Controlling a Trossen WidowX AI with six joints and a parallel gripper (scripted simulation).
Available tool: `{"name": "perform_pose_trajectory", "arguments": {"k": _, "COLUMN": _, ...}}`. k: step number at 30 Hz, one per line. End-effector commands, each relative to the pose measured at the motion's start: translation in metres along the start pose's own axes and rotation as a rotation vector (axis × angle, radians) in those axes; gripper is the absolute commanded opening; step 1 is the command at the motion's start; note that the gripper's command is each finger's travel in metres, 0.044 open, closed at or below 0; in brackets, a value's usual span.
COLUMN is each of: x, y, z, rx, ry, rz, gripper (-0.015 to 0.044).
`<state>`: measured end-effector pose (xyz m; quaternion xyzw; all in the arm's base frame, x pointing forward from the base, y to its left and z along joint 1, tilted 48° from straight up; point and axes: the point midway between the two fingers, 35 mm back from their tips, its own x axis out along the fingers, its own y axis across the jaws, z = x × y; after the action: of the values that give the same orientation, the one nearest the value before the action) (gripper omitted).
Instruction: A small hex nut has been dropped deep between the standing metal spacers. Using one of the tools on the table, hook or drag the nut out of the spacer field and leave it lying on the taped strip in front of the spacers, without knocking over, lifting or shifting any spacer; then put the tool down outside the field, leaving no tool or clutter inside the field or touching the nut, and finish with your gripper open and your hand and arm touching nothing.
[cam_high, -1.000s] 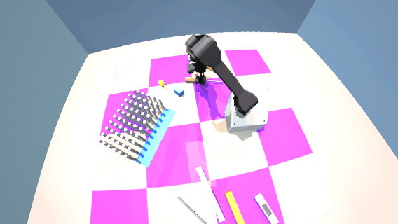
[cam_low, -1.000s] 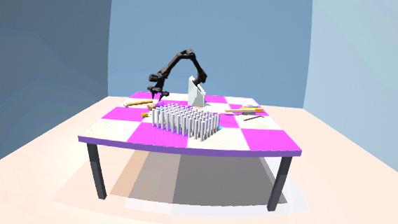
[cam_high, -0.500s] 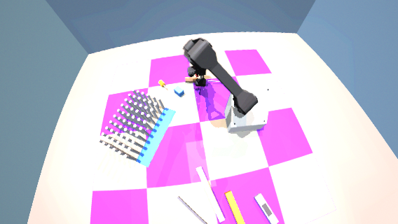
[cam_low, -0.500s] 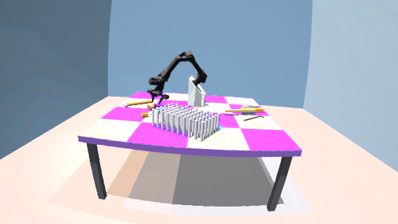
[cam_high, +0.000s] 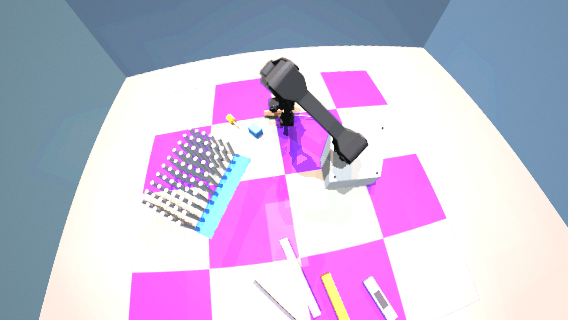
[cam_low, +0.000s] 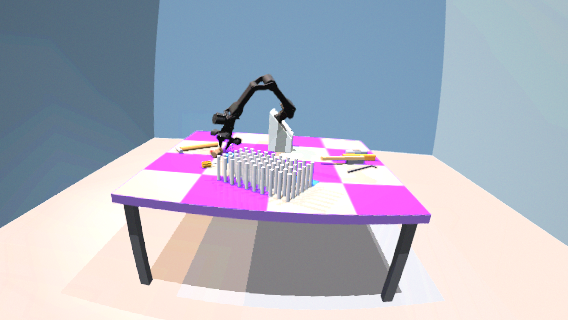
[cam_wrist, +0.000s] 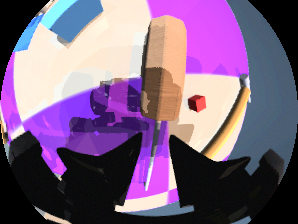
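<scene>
1. Claw (cam_wrist: 156, 145) is part-closed and low over a magenta square at the rear of the bench (cam_high: 450, 125). Its dark fingers sit either side of a pick tool (cam_wrist: 162, 70).
2. Can't tell whether the fingers are actually clamped on the tool or just flanking it.
3. The tool has a tan wooden handle and a thin metal shaft. In the wrist view the shaft runs down the gap between the fingers, and the handle points away from the claw.
4. In the top view only the handle end shows, poking out beside the claw (cam_high: 286, 120).
5. A small red cube (cam_wrist: 196, 103) lies just beside the handle on the bench.
6. A blue block (cam_high: 255, 131) is near the claw on the spacer side. A short yellow-handled driver (cam_high: 231, 119) lies just past it.
7. The arm arcs up and back to its grey base (cam_high: 370, 175), mid-bench and well apart from the spacers.
8. The spacer field (cam_high: 190, 170) is a dense grid of upright grey posts, and all of them look upright in the exterior view.
9. The taped strip (cam_high: 225, 195) is light blue and runs along the field's edge on the arm side. Nothing is visible lying on it.
10. The hex nut isn't visible in any view. If it's among the posts, they hide it.
11. At the far end of the bench, well apart from the claw:
   - a white strip (cam_high: 300, 275)
   - a thin grey rod (cam_high: 272, 299)
   - a yellow ruler (cam_high: 334, 295)
   - a white handheld device (cam_high: 380, 298)
</scene>
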<state>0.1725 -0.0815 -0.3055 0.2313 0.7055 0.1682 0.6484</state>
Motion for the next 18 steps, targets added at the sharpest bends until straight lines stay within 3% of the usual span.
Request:
{"name": "perform_pose_trajectory", "arguments": {"k": 1, "x": 0.002, "y": 0.001, "z": -0.001, "rx": 0.005, "ry": 0.000, "rz": 0.004, "gripper": 0.0044}}
{"name": "perform_pose_trajectory", "arguments": {"k": 3, "x": 0.002, "y": 0.001, "z": -0.001, "rx": 0.005, "ry": 0.000, "rz": 0.004, "gripper": 0.0000}}
{"name": "perform_pose_trajectory", "arguments": {"k": 11, "x": 0.001, "y": 0.001, "z": -0.001, "rx": 0.005, "ry": 0.000, "rz": 0.004, "gripper": 0.0000}}
{"name": "perform_pose_trajectory", "arguments": {"k": 18, "x": -0.041, "y": -0.012, "z": 0.001, "rx": 0.004, "ry": 0.001, "rz": -0.001, "gripper": 0.0000}}
